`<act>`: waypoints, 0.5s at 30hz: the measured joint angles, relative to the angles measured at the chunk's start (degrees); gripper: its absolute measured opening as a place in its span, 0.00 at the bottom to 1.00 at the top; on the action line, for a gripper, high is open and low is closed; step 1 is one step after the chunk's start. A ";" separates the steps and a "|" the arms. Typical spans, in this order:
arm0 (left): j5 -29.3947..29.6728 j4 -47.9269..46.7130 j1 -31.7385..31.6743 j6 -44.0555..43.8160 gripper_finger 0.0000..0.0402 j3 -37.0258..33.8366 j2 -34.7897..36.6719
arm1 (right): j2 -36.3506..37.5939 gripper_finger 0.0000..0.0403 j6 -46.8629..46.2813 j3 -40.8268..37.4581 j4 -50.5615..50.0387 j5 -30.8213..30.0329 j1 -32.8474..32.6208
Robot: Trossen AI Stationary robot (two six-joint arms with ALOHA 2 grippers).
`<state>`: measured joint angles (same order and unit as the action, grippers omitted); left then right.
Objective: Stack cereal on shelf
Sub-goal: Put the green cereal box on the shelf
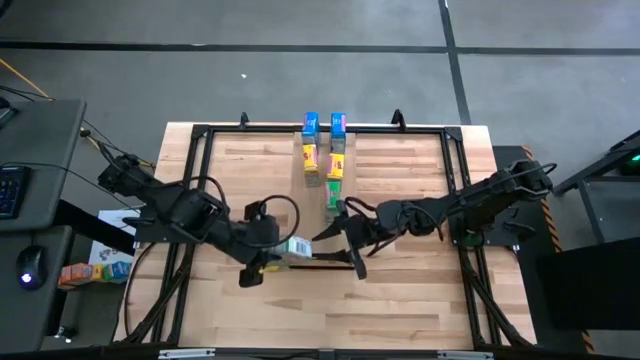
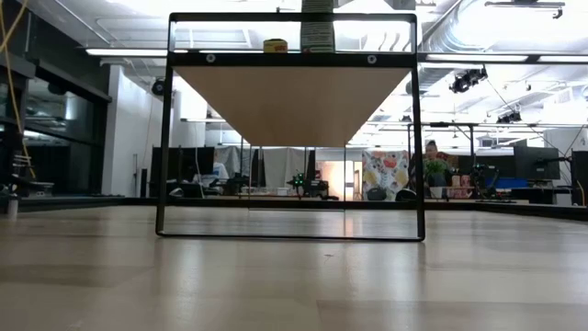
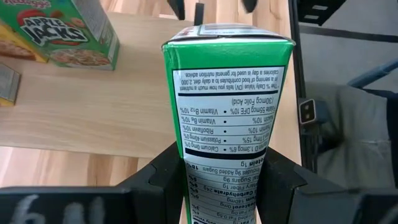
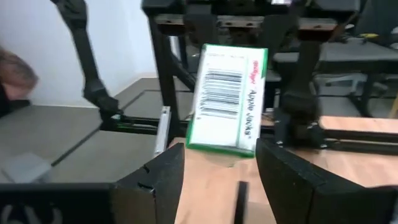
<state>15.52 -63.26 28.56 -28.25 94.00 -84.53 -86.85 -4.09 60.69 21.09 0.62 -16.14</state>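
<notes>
My left gripper is shut on a green cereal box, shown in the high view as a pale box near the table's middle. My right gripper stands open just right of it, fingers either side of open space, the same box just ahead of them. On the pale shelf board stand two blue boxes, two yellow boxes and another green Apple Jacks box. The low view shows the shelf raised on a black frame. My left gripper pinches the green box between its two fingers, on the two faces either side of the nutrition panel, at the box's near end. The fingers slant down from the table's left. The box sticks out beyond the fingertips, lifted clear.
A separate black frame runs around most of the table, its posts at the corners. Cables hang along both arms. Off the table's left edge lie coloured items and a desk with a mouse. A person sits far behind the table.
</notes>
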 joint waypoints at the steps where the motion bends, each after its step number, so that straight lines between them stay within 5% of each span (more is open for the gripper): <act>1: -0.01 -0.01 0.12 -0.02 0.33 0.00 0.00 | 0.00 0.49 -0.13 0.00 0.04 0.49 0.00; 15: 0.04 0.40 0.40 0.86 0.33 -1.11 -0.58 | -0.36 0.77 -1.89 0.00 1.47 -4.08 0.00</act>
<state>15.56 -62.87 28.95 -27.39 92.88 -85.11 -87.21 -5.98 60.69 22.56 -3.46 -16.14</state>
